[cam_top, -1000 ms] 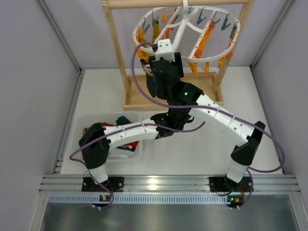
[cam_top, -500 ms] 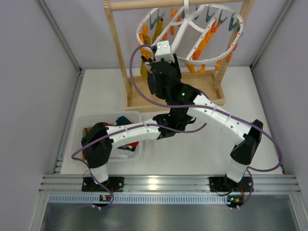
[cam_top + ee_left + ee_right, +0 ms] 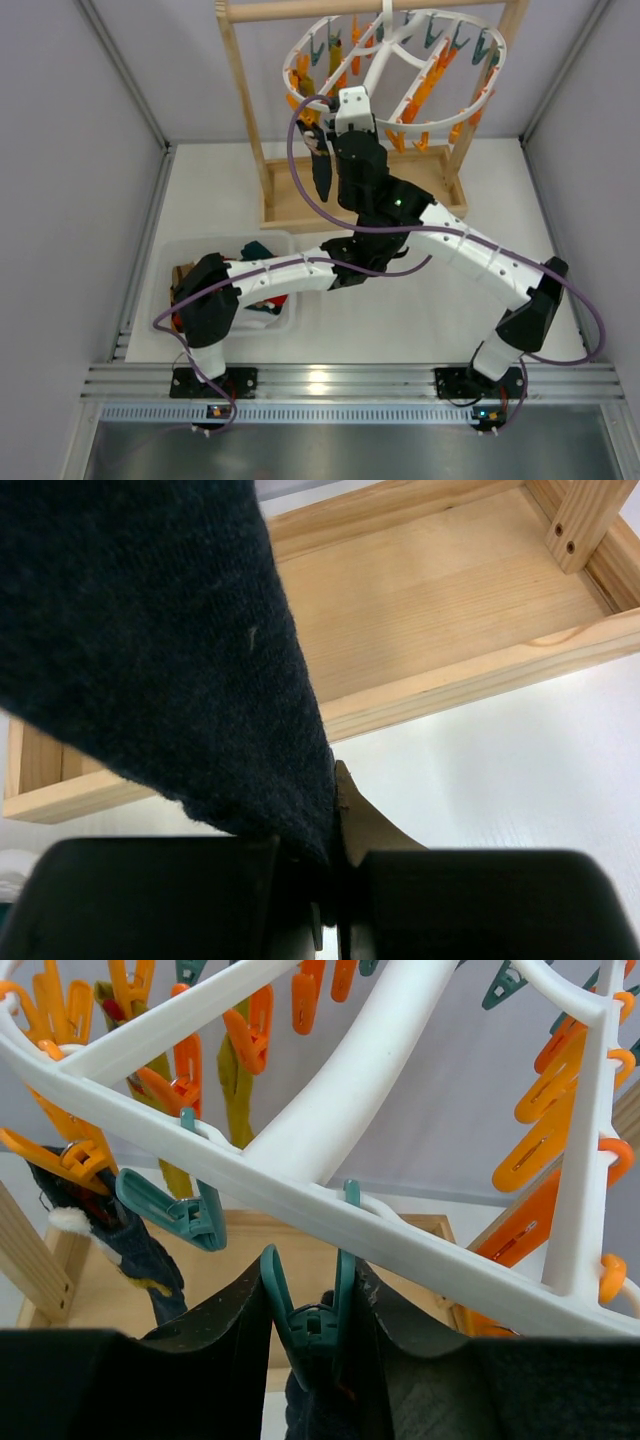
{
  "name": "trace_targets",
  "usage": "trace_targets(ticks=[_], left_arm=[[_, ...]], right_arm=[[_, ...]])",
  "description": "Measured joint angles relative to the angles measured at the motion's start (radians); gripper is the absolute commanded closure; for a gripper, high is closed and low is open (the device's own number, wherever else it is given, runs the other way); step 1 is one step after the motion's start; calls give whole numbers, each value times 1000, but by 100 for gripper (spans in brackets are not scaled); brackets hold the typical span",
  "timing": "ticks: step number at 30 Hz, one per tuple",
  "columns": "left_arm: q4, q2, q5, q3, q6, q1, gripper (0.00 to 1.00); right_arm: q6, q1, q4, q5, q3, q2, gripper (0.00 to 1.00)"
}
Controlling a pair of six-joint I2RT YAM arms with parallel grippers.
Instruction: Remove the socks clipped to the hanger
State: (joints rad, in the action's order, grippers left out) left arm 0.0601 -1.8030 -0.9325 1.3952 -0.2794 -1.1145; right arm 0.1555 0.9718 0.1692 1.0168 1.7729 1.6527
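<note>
The white oval hanger (image 3: pixel 455 118) hangs from the wooden stand, with orange and teal pegs. In the right wrist view my right gripper (image 3: pixel 308 1305) is shut on a teal peg (image 3: pixel 312 1325) under a white crossbar (image 3: pixel 300 1200); in the top view it (image 3: pixel 335 145) sits at the hanger's near-left rim. A dark navy sock (image 3: pixel 322 178) hangs below it. My left gripper (image 3: pixel 330 880) is shut on that sock's lower end (image 3: pixel 170 650); in the top view it is hidden under the right arm. Mustard socks (image 3: pixel 235 1095) and another dark sock (image 3: pixel 135 1250) stay clipped.
The wooden stand's flat base (image 3: pixel 290 205) lies right under the sock, and its posts (image 3: pixel 240 90) flank the hanger. A clear plastic bin (image 3: pixel 175 255) holding several socks stands at the near left. The left arm crosses under the right arm mid-table.
My right gripper has moved a little to the right and farther in under the hanger's rim. The hanger hangs about where it did. The other dark sock now shows hanging left of the gripper.
</note>
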Motion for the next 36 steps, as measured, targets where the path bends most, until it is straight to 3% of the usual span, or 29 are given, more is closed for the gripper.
trace_targets(ticks=[2, 8, 11, 18, 21, 27, 36], left_arm=[[0, -6, 1, 0, -4, 0, 100], [2, -8, 17, 0, -8, 0, 100], [2, -8, 24, 0, -8, 0, 100], [5, -7, 29, -9, -34, 4, 100], [23, 25, 59, -79, -84, 25, 100], [118, 277, 93, -361, -182, 163, 100], [283, 690, 81, -482, -302, 319, 100]], right_arm=[[-8, 0, -2, -19, -12, -18, 66], [-10, -7, -4, -47, -13, -29, 64], [-9, -15, 3, -53, -12, -29, 74], [-22, -21, 13, -84, -12, -29, 73], [-29, -26, 18, -109, -14, -32, 74], [-52, -61, 20, -242, -100, -120, 73], [-100, -158, 15, -471, -261, -313, 73]])
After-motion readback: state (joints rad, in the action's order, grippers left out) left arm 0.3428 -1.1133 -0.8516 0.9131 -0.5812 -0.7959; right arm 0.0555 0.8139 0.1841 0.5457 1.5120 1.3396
